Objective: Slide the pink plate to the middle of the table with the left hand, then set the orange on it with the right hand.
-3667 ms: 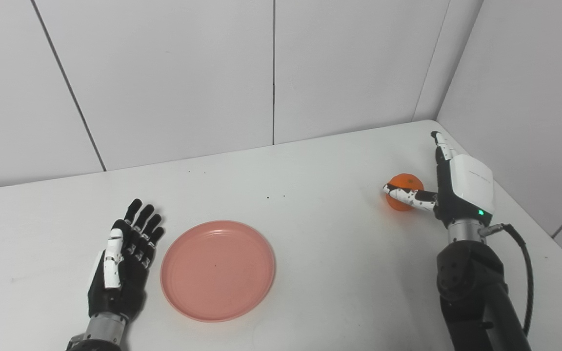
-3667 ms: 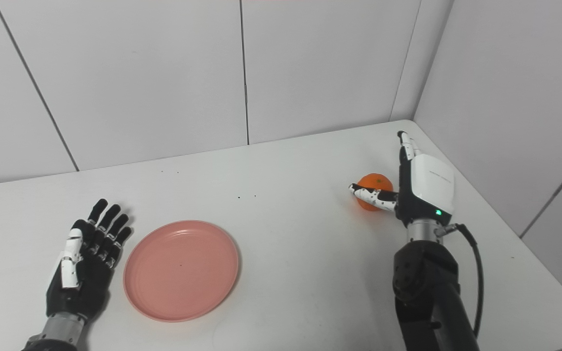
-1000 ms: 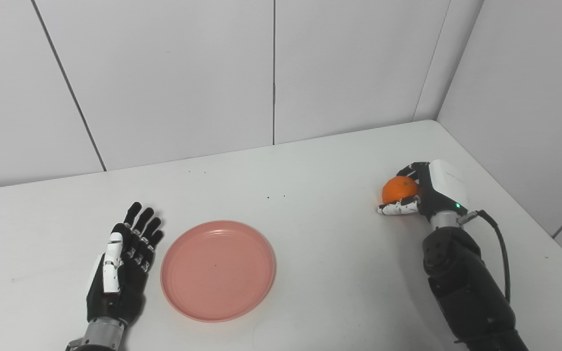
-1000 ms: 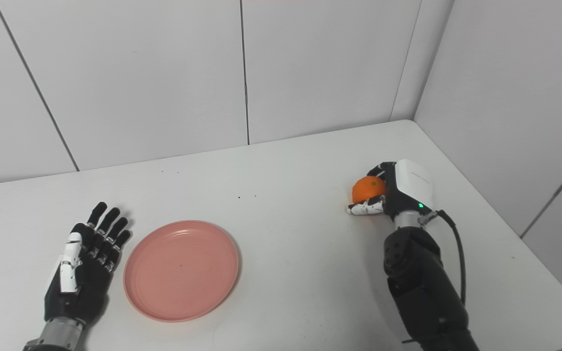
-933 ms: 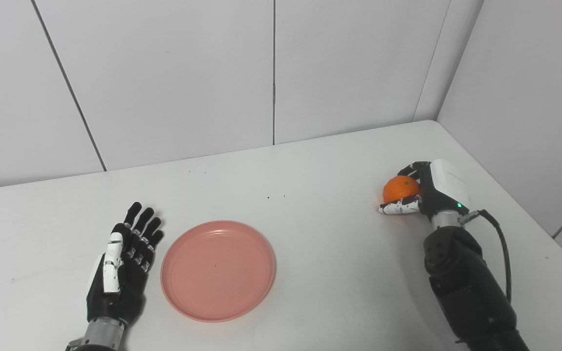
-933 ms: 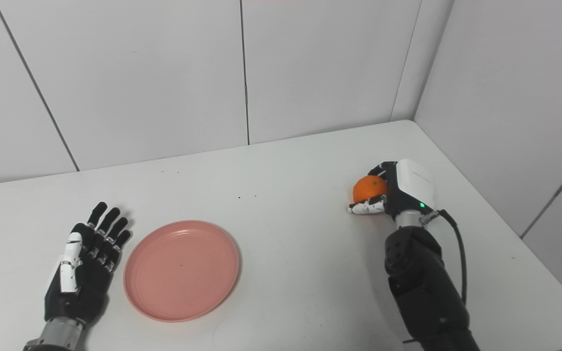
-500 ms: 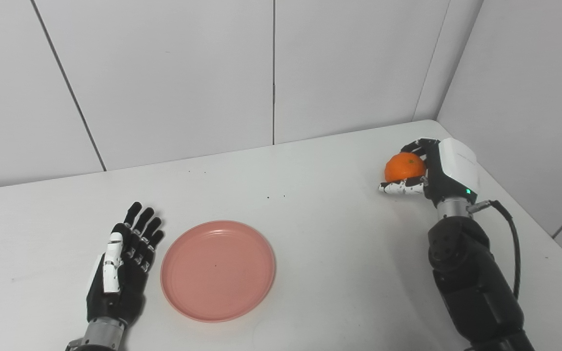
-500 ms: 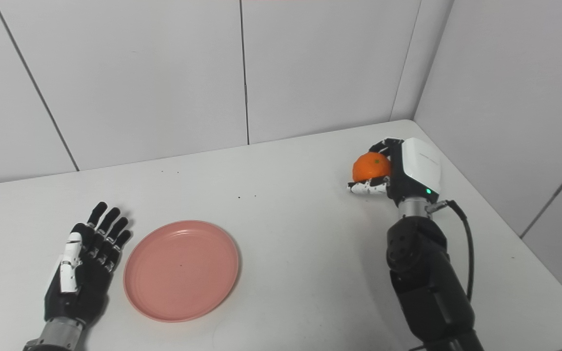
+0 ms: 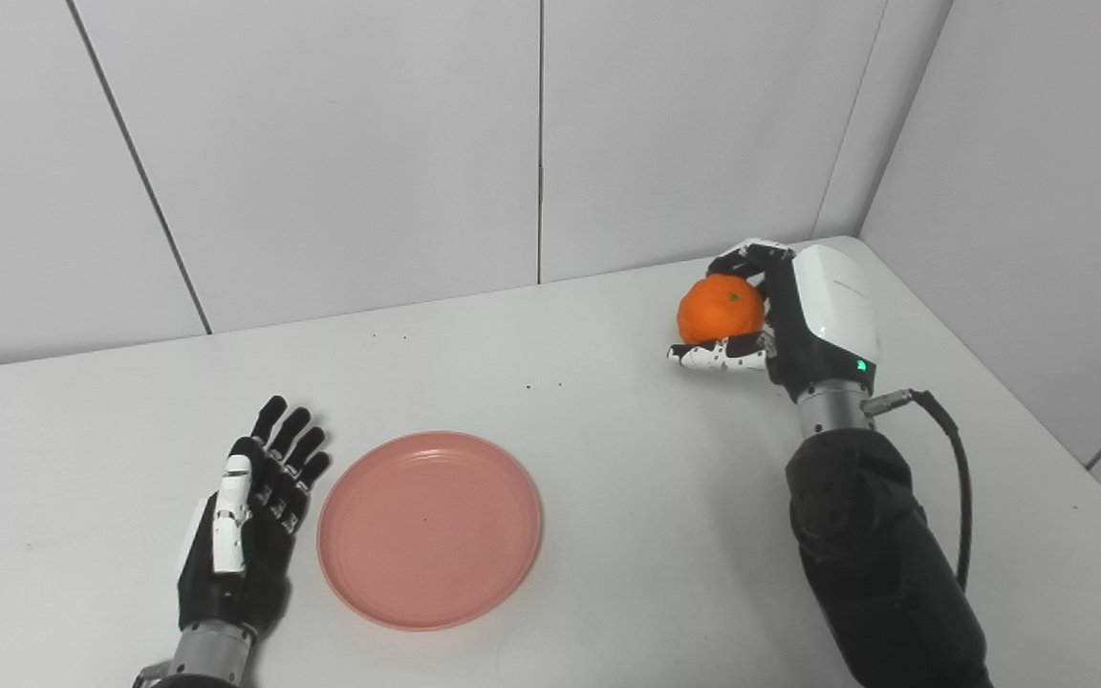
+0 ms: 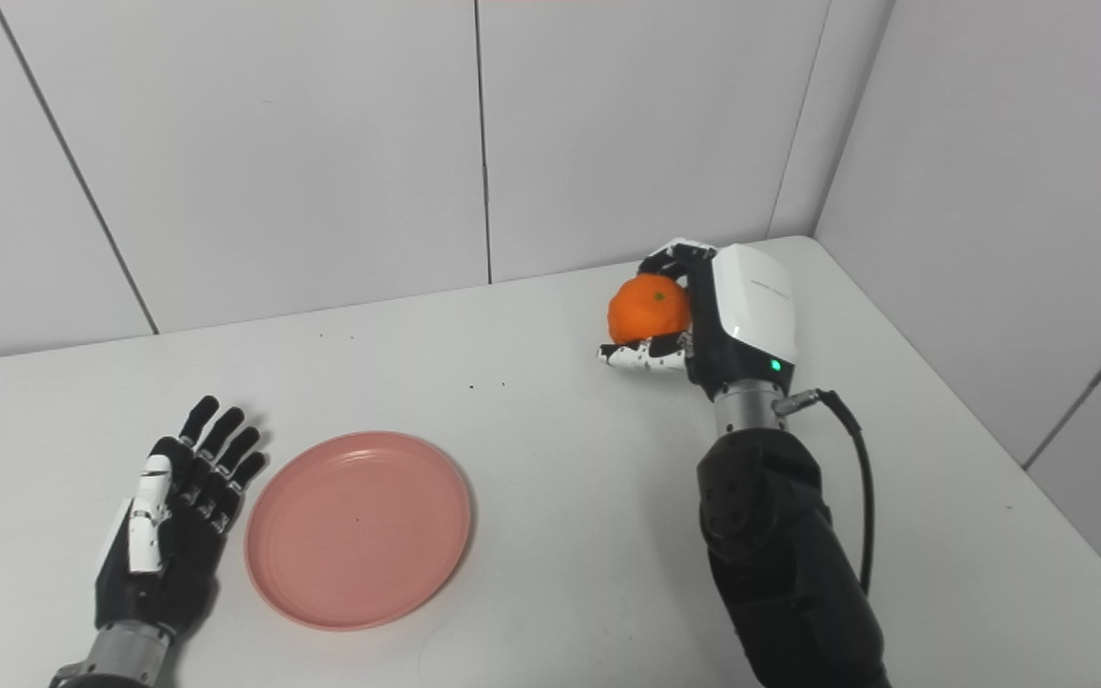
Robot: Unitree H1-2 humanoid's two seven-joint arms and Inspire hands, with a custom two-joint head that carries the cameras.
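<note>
1. R hand [image 9: 780,311] is closed round the orange [image 9: 721,308], thumb under it, fingers curled over the top and far side. The fruit is up off the table [image 9: 665,535], at the far right.

2. The relation your next move turns on: the plate [image 9: 429,528] lies to the L of the orange and nearer you, well apart from it. So the carry runs L and toward you, then down.

3. L hand [image 9: 247,530] lies flat on the table just beside the plate's L edge, fingers apart, holding nothing. I can't tell if it touches the rim. It's by far the nearer hand to the plate; the R one is a long way off.

4. The plate sits L of centre, flat, face up. By my read it has about reached its spot.

5. Axis: none worth the name. The orange is near round, its stem dot turned to the camera, and the plate is round too, so no lining up is needed.

6. Risk, as I judge it: a round fruit let go high may roll off a shallow rim. Bring it low over the plate's middle before you open.
</note>
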